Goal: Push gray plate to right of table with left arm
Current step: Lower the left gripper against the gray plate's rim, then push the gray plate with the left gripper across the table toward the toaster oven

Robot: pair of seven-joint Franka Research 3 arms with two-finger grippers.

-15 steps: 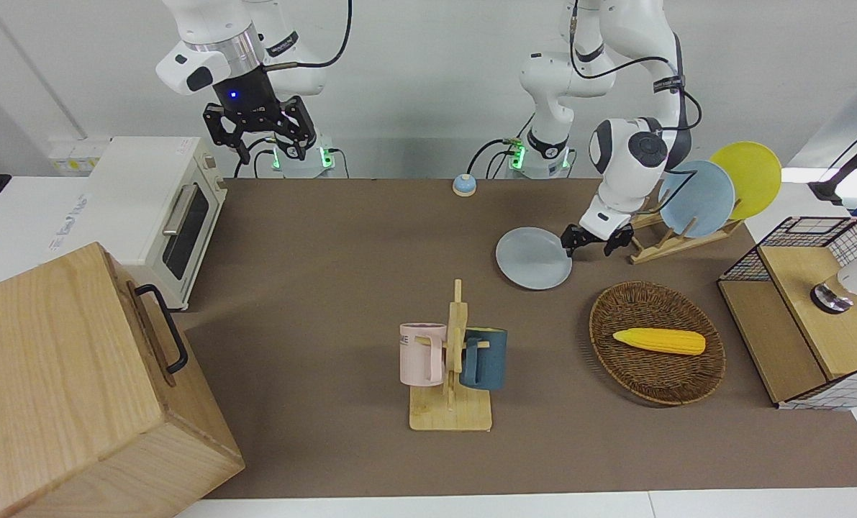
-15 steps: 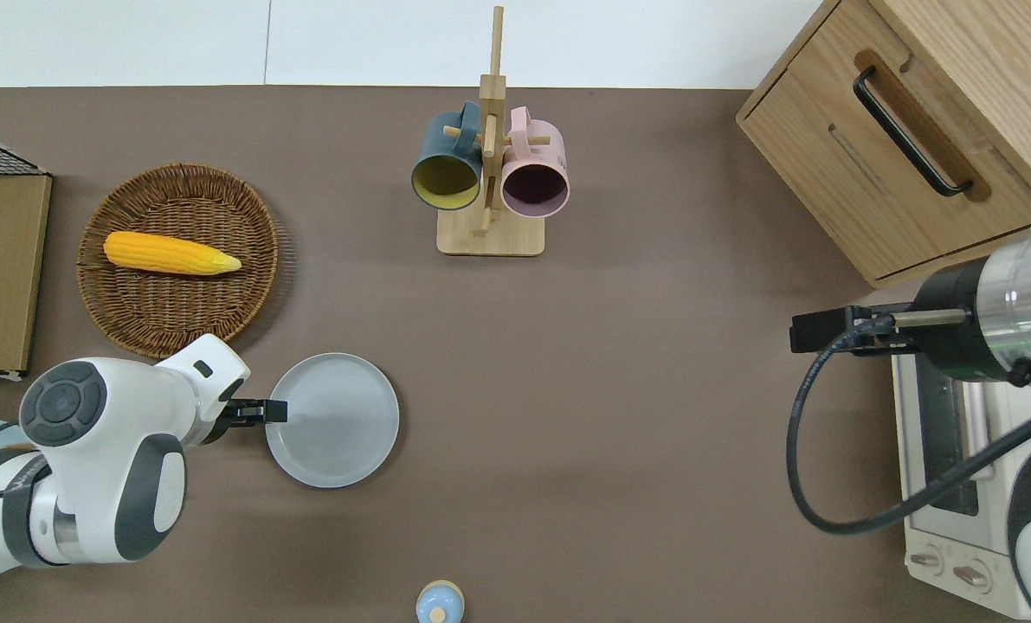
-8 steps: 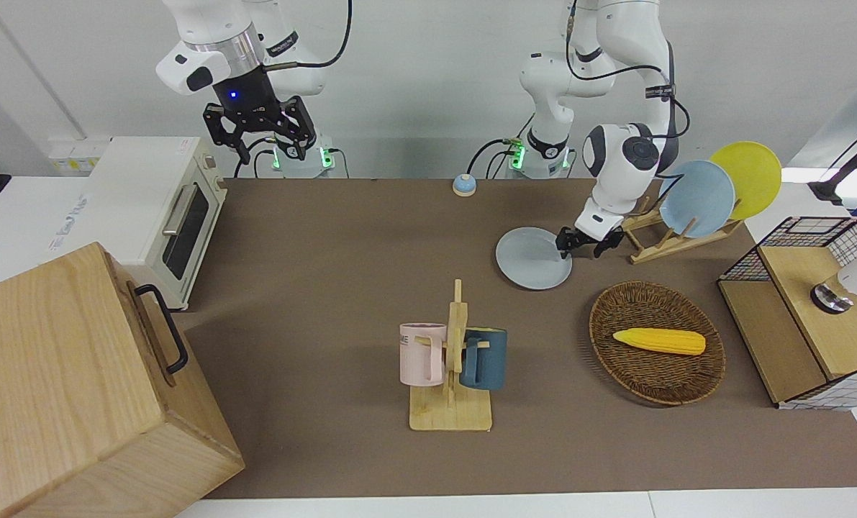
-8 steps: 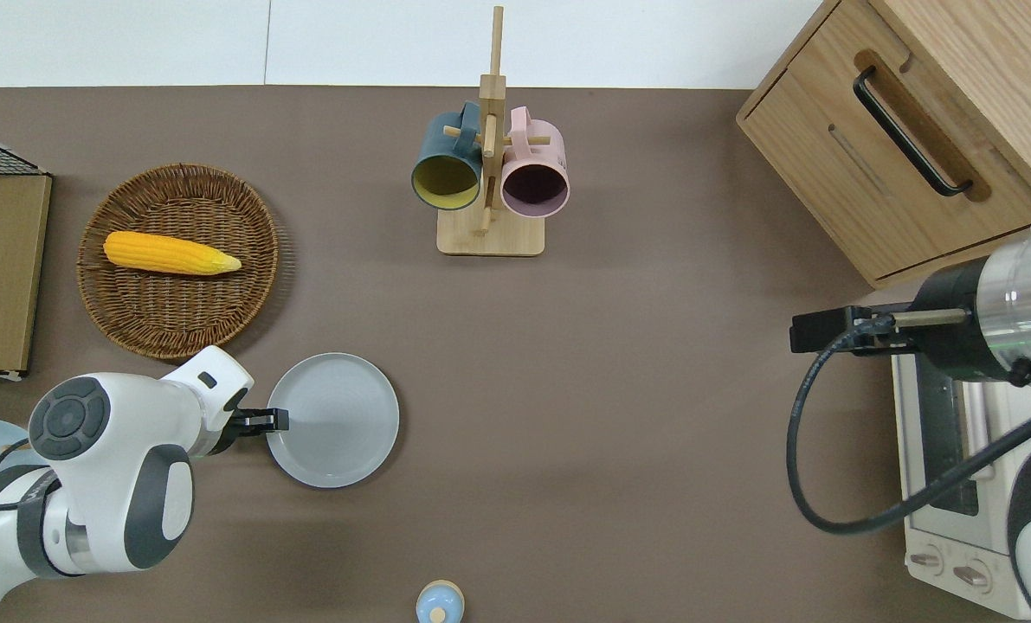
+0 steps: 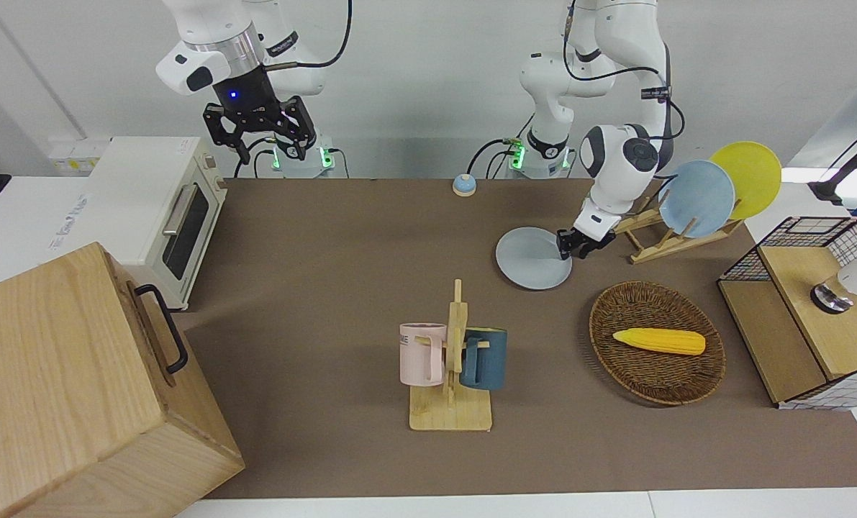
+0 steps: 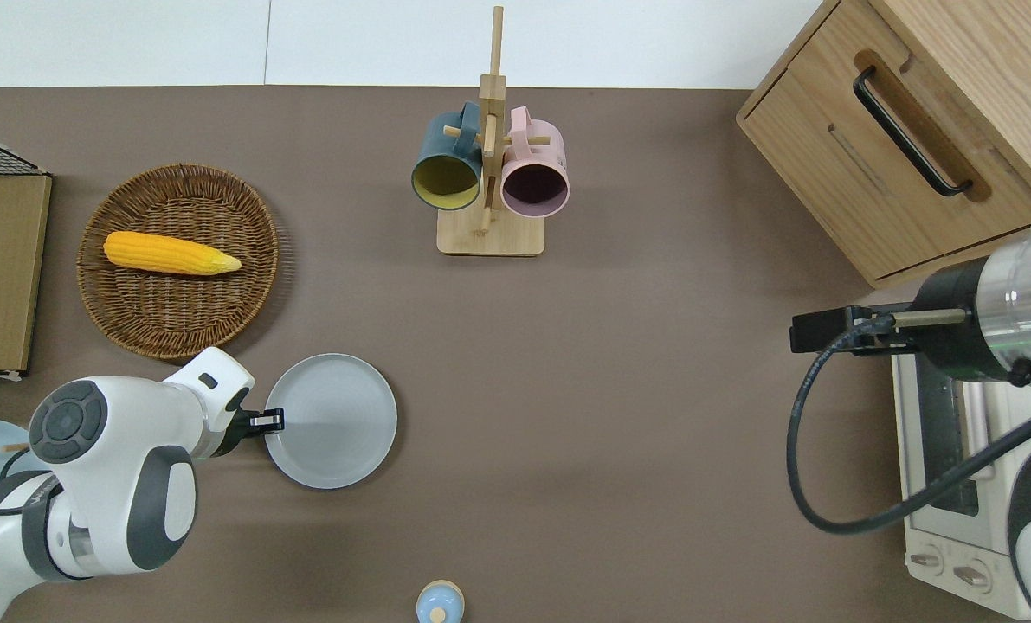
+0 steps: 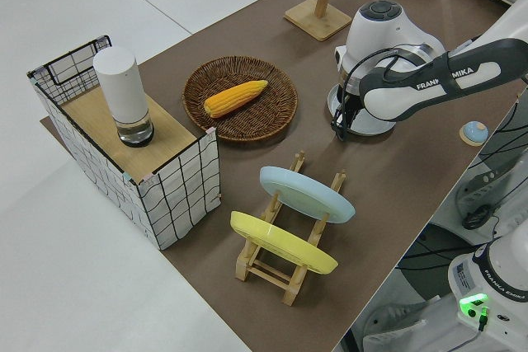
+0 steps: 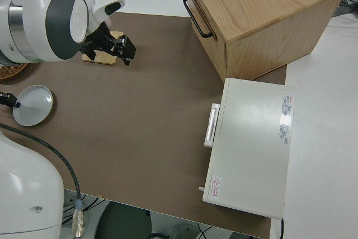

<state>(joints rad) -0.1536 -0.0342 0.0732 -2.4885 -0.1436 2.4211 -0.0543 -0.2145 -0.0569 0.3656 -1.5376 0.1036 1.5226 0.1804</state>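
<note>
The gray plate (image 5: 534, 257) lies flat on the brown table (image 5: 342, 237), between the wicker basket and the robots; it also shows in the overhead view (image 6: 331, 420) and the right side view (image 8: 32, 104). My left gripper (image 5: 573, 247) is low at the table, at the plate's rim on the side toward the left arm's end of the table (image 6: 268, 421). Its fingers are partly open and still closing. In the left side view the arm hides most of the plate (image 7: 375, 128). My right gripper (image 5: 261, 144) is parked and open.
A wicker basket (image 5: 657, 374) with a corn cob sits near the plate. A wooden rack holds a sky-blue plate (image 5: 696, 198) and a yellow plate (image 5: 748, 176). A mug rack (image 5: 451, 360), a small bell (image 5: 464, 185), a toaster oven (image 5: 147, 208), a wooden box (image 5: 75, 388) and a wire crate (image 5: 809, 309) also stand on the table.
My left gripper's fingers have drawn together and the gripper has come in against the plate's rim. The plate has barely moved. The right arm has not moved.
</note>
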